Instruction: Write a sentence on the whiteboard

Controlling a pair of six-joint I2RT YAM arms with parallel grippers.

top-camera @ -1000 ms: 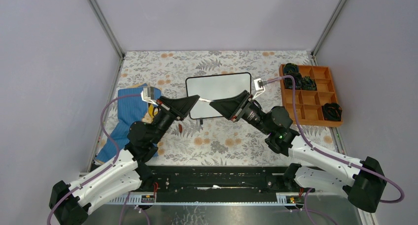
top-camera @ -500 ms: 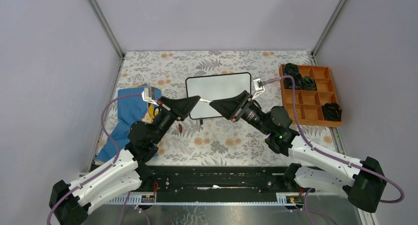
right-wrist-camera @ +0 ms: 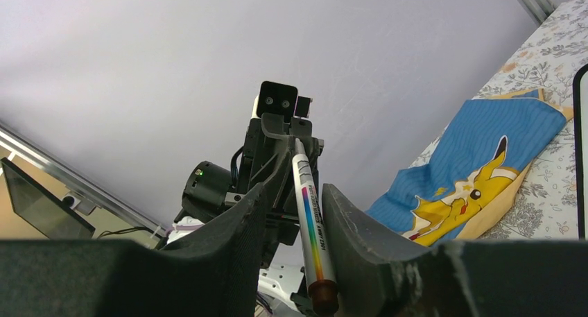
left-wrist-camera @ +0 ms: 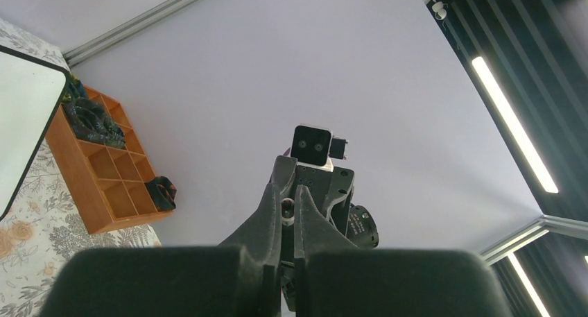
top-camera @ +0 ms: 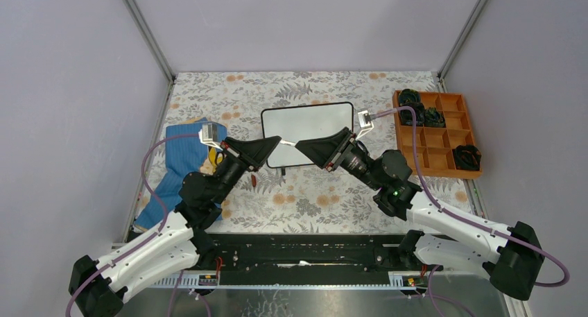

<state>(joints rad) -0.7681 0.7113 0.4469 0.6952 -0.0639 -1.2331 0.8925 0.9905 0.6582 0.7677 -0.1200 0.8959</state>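
The whiteboard [top-camera: 305, 126] lies flat at mid-table, and its face is blank; no sentence shows on it. Its corner shows in the left wrist view [left-wrist-camera: 21, 116] and its edge in the right wrist view [right-wrist-camera: 581, 150]. My two grippers meet tip to tip over the board's front edge. My left gripper [top-camera: 276, 144] is shut on one end of a white marker [top-camera: 288, 143], seen end-on as a white ring [left-wrist-camera: 287, 209]. My right gripper [top-camera: 301, 146] is open, its fingers [right-wrist-camera: 347, 213] on either side of the marker [right-wrist-camera: 308, 227], which has a rainbow stripe and a brown end.
An orange compartment tray [top-camera: 444, 150] with dark bundles stands at the right, also in the left wrist view [left-wrist-camera: 104, 185]. A blue cartoon-print cloth [top-camera: 182, 154] lies at the left, also in the right wrist view [right-wrist-camera: 478, 157]. A small red-brown piece [top-camera: 254, 180] lies beside the left arm.
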